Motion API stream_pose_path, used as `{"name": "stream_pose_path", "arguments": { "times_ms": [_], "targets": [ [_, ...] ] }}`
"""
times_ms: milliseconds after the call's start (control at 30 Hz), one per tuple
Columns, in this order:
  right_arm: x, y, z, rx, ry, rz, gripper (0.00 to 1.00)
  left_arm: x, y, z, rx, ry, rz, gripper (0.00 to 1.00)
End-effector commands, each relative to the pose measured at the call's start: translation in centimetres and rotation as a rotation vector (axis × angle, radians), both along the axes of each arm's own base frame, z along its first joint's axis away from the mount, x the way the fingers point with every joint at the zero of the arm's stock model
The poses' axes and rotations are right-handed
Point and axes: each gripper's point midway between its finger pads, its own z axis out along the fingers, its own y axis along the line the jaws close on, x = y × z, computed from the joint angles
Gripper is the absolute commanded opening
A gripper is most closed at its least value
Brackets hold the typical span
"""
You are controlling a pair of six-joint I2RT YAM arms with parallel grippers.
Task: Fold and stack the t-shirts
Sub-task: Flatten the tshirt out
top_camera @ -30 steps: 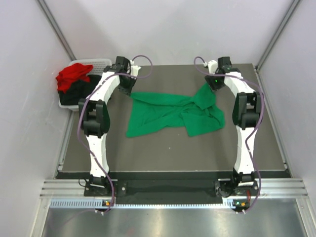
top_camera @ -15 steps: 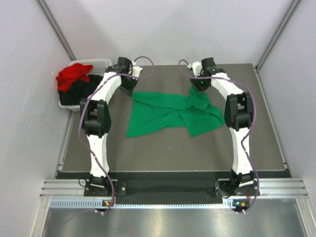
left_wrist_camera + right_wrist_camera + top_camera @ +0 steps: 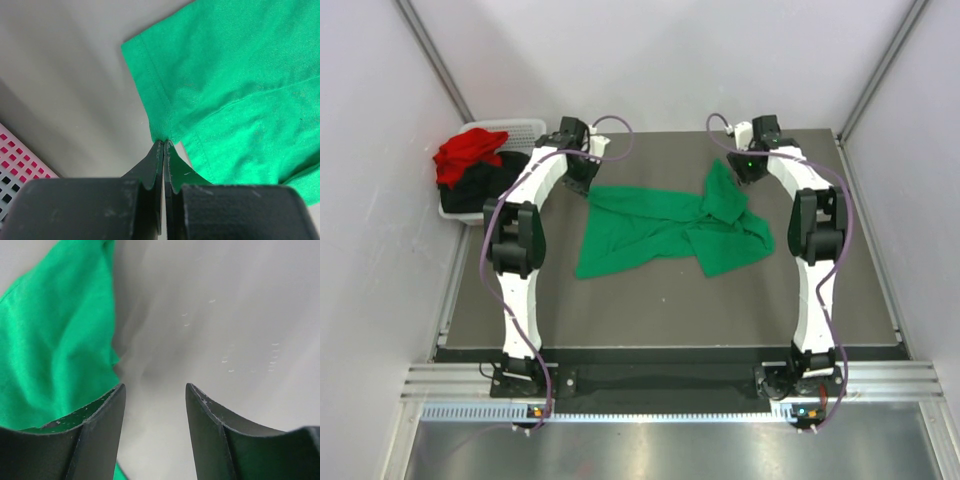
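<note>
The bright green cloth t-shirt (image 3: 660, 230) lay rumpled across the middle of the dark table (image 3: 650, 300), not yet flat. The left gripper (image 3: 163, 145) was clamped tight on the hem at the shirt's far left corner, probably to anchor or pull that corner so the cloth could spread. The right gripper (image 3: 155, 387) stood half parted and empty over bare table at the far right, with the shirt's edge just left of it. The red t-shirt (image 3: 465, 155) and black t-shirt (image 3: 485, 188) sat heaped in the white plastic basket (image 3: 525, 127), far left.
</note>
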Motion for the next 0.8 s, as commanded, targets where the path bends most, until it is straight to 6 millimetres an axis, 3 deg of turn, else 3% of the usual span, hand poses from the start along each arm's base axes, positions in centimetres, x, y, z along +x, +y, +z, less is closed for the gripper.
{"name": "stream_pose_path", "arguments": {
  "times_ms": [0, 300, 600, 767],
  "targets": [
    [-0.7, 1.3, 2.3, 0.035, -0.025, 0.027, 0.52, 0.5, -0.4, 0.2, -0.001, -0.017, -0.009, 0.0],
    [-2.1, 2.2, 0.4, 0.042, 0.044, 0.071, 0.52, 0.7, -0.7, -0.1, 0.0, -0.016, -0.015, 0.0],
    [-1.3, -0.6, -2.5, -0.137, 0.052, -0.024, 0.51, 0.7, -1.0, -0.2, 0.002, -0.015, -0.02, 0.0],
    [-0.8, -2.2, -2.7, -0.207, 0.032, -0.074, 0.51, 0.6, -1.0, -0.4, 0.002, -0.01, -0.019, 0.0]
  ]
}}
